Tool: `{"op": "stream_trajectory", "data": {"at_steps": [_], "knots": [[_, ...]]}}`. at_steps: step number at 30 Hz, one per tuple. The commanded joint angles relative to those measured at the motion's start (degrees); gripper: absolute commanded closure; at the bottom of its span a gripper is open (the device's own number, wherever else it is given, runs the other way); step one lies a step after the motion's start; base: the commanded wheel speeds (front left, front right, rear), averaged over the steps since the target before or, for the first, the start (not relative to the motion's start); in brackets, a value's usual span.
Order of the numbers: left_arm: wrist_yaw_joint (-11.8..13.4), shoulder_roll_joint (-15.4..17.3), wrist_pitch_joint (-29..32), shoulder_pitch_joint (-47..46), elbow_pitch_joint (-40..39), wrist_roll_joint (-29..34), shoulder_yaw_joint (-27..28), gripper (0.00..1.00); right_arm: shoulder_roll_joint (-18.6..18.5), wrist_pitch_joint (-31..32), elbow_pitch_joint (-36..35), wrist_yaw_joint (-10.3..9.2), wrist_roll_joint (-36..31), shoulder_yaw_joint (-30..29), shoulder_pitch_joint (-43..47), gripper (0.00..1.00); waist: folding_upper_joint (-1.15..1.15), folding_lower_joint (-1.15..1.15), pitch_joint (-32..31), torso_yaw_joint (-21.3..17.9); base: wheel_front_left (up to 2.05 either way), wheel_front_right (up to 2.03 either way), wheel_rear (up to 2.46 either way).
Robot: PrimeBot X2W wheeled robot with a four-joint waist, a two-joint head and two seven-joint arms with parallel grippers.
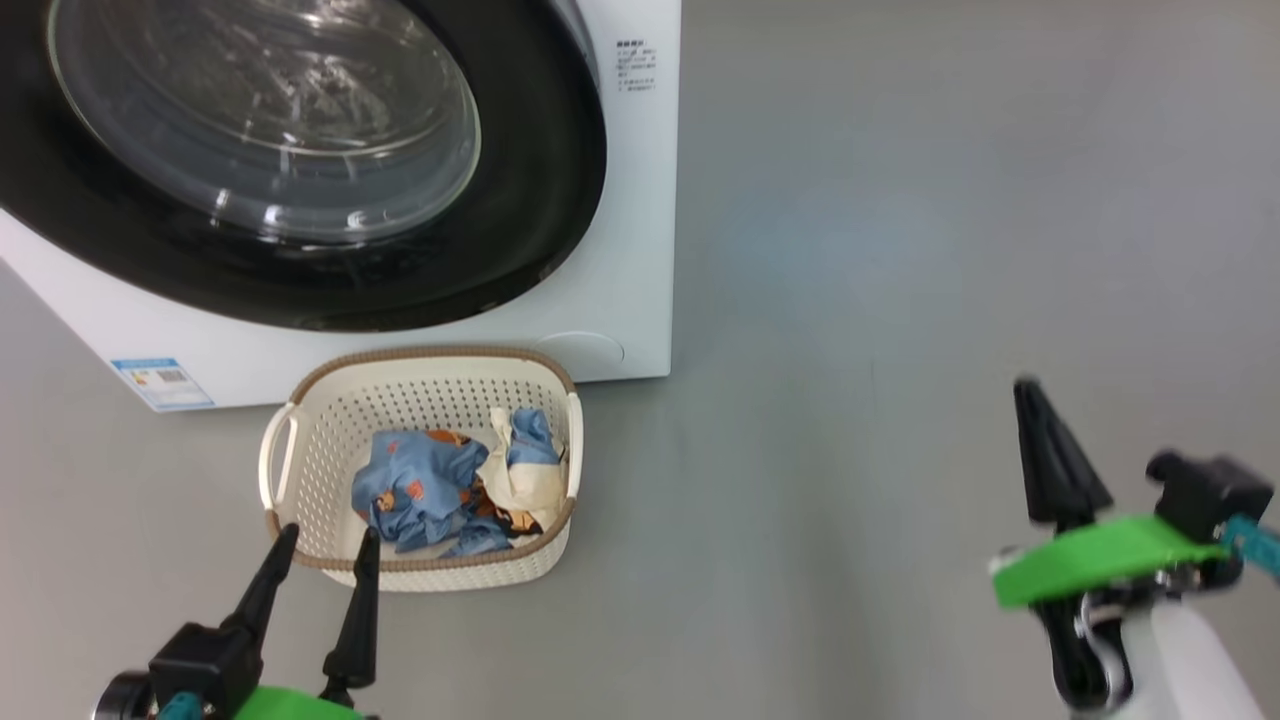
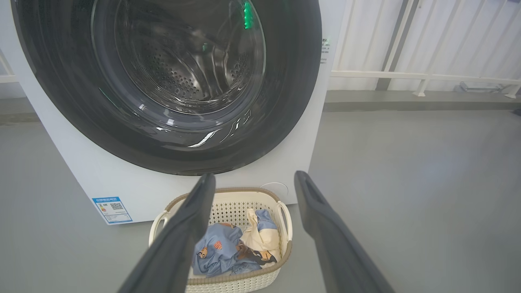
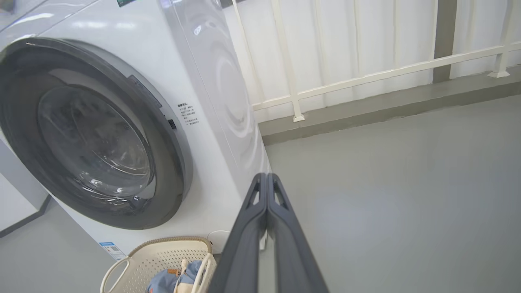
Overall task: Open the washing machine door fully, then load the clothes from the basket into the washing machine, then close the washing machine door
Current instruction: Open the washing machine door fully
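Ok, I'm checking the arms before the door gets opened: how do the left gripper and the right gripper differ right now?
The left gripper has its fingers spread wide; the right gripper has its fingers pressed together. The left gripper points at the basket with the clothes; the right gripper points past the washing machine, over bare floor. Both have dark fingers and hold nothing.

Clothes (image 1: 450, 485) in basket (image 1: 420, 395) before shut door (image 1: 300, 160)

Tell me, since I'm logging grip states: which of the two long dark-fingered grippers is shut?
The right gripper: it is pressed shut on nothing, above bare grey floor. The left gripper stands wide open, pointing toward the cream perforated basket.
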Motion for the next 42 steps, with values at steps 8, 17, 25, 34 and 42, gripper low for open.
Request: {"op": "stream_trajectory", "data": {"at_steps": [8,17,25,34,42], "knots": [[-0.1,0.2,-0.4,-5.6,-2.5,-0.6,0.5,0.00,-2.4,-0.7,-3.1,0.09,14.1,5.1,-13.7,1.00,0.00,0.00,5.1,2.3,0.00,0.00,0.00],[-0.1,-0.7,-0.4,-9.2,-2.9,-1.5,-1.3,0.00,-7.4,-0.7,-2.7,0.09,32.4,8.2,-25.7,1.00,0.00,0.00,10.1,5.8,0.00,0.00,0.00],[-0.1,-1.3,-0.4,-11.9,-3.5,-2.1,-3.5,0.00,-14.4,3.1,1.6,0.09,49.5,15.0,-35.6,1.00,0.00,0.00,13.9,9.5,0.00,0.00,0.00],[-0.1,-1.6,-0.4,-14.6,-3.7,-3.0,-6.2,0.00,-19.6,12.7,3.1,0.09,62.0,18.4,-44.8,1.00,0.00,0.00,18.1,13.3,0.00,0.00,0.00],[-0.1,-1.6,-0.4,-16.4,-3.8,-5.2,-8.3,0.00,-20.9,26.4,6.4,0.09,71.0,19.4,-51.3,1.00,0.00,0.00,21.3,15.8,0.00,0.00,0.00]]}}
